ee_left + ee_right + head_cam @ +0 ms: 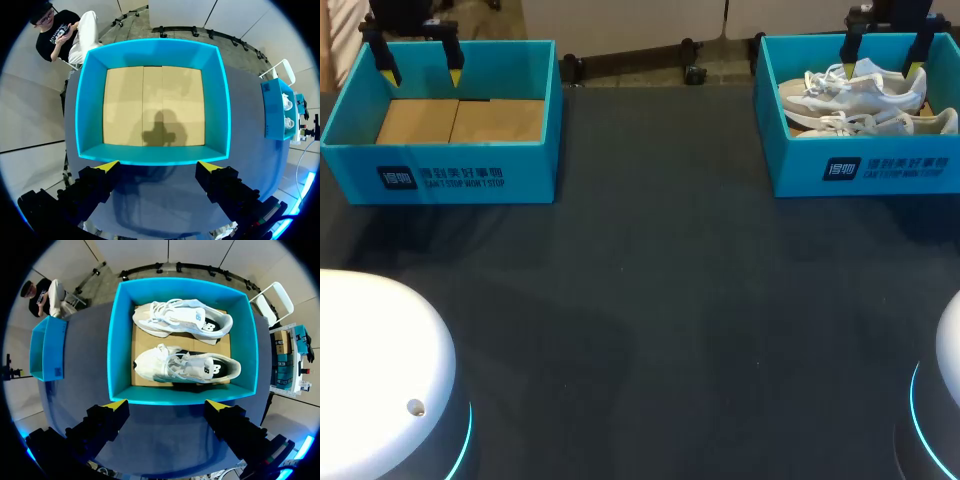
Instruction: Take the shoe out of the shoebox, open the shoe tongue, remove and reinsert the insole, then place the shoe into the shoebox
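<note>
Left hand [159, 165] and right hand [167, 404] gape wide, gripping nothing; shoes [185, 365] lie in the shoebox [120, 340]

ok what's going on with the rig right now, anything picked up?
Nothing is being handled yet. The right gripper hangs open over the right shoebox, which holds two white shoes lying side by side. The left gripper hangs open over the left shoebox, where only the cardboard floor shows. Neither gripper touches anything.
</note>
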`<state>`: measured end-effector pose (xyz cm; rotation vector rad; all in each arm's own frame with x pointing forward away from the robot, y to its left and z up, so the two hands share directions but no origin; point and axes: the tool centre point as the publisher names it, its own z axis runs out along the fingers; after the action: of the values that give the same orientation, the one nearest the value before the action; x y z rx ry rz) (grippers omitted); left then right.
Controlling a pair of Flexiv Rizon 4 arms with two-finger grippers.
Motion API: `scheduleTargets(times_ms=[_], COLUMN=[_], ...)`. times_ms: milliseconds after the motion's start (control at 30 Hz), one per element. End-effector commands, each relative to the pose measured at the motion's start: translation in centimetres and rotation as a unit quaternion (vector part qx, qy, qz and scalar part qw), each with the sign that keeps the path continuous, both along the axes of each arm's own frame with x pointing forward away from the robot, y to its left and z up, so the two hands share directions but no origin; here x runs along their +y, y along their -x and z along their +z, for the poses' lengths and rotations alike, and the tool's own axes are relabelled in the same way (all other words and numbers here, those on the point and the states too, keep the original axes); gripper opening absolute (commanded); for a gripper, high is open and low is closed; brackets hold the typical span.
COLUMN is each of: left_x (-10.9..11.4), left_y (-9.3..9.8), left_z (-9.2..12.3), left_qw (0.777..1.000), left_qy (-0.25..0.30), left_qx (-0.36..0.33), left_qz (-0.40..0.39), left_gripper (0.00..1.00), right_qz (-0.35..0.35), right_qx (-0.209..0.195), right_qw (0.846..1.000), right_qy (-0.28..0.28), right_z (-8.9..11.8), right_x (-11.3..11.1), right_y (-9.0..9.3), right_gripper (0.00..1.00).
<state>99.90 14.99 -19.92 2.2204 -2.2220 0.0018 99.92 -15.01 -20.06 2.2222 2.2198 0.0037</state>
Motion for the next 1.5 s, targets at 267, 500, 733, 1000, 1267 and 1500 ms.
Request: scheduleTargets(times_ms=[267,500,733,1000,1267,1500], left_x=[0.0,0.0,0.0,0.0,0.0,0.0], left_y=[0.0,0.0,0.0,0.0,0.0,0.0], left_z=[0.0,0.0,0.0,0.0,0.0,0.0], left_qw=[1.0,1.0,1.0,1.0,1.0,1.0], left_qy=[0.0,0.0,0.0,0.0,0.0,0.0], left_qx=[0.0,0.0,0.0,0.0,0.0,0.0], left_qz=[0.0,0.0,0.0,0.0,0.0,0.0], left_gripper=[1.0,1.0,1.0,1.0,1.0,1.0], right_qz=[0.0,-0.002,0.0,-0.001,-0.009,-0.008], right_qx=[0.0,-0.003,-0.014,-0.027,-0.033,-0.03], right_qw=[1.0,1.0,1.0,1.0,0.999,0.999], right_qy=[0.0,0.01,0.023,0.009,0.025,0.026], right_z=[0.0,-0.1,-0.7,-1.2,-2.1,-3.6], right_x=[0.0,-0.1,-1.6,-4.5,-7.1,-9.1], right_y=[0.0,-0.1,0.1,0.0,-0.7,-1.9], right_gripper=[1.0,1.0,1.0,1.0,1.0,0.84])
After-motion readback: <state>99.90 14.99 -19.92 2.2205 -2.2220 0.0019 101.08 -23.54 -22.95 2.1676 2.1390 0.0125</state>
